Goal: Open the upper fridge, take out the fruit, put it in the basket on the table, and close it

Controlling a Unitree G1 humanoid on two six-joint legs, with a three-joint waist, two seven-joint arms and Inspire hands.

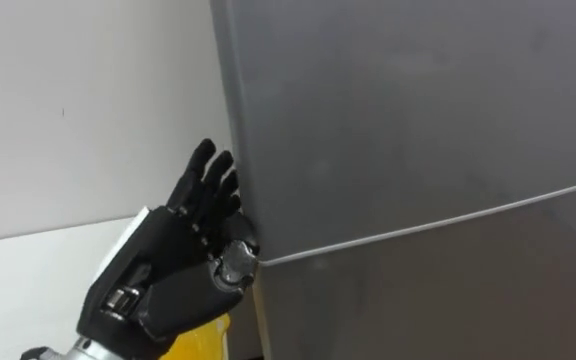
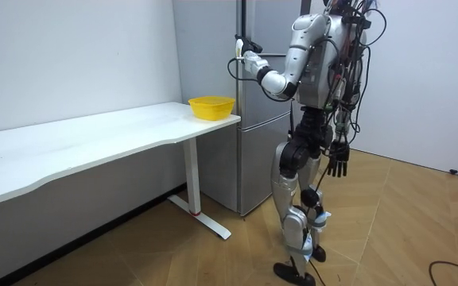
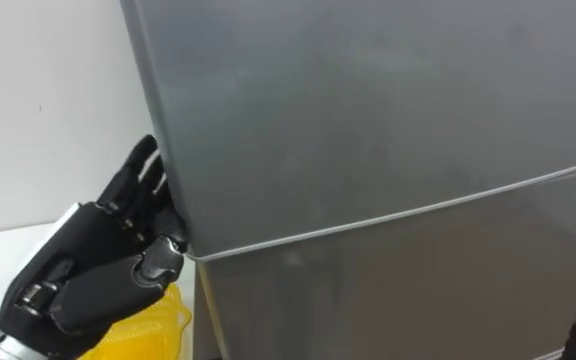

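I stood close up against the grey fridge (image 2: 253,159). Its upper door (image 1: 398,110) was shut and rose just to the right of my left hand (image 1: 173,270). The lower door (image 1: 448,300) was also shut and sat below and to the right of that hand. The thin seam (image 1: 418,228) between the two doors ran off to the right from about the level of my thumb.

Below and to the left of that hand, the long white table (image 2: 94,135) ran along the pale wall (image 1: 88,100). The end nearest the fridge was right under my wrist. On that end, straight beneath my palm, sat the yellow bowl (image 1: 203,340).

My left hand was raised to the left edge of the upper door. Its fingers (image 1: 208,175) were spread and nearly straight, and they lay against that edge with the thumb just above the seam. It gripped nothing. I could not tell whether any fingertip hooked behind the door's edge.

My right hand (image 2: 338,161) hung low at my side, well away from the fridge. Its fingers were loose, pointed at the floor and held nothing.
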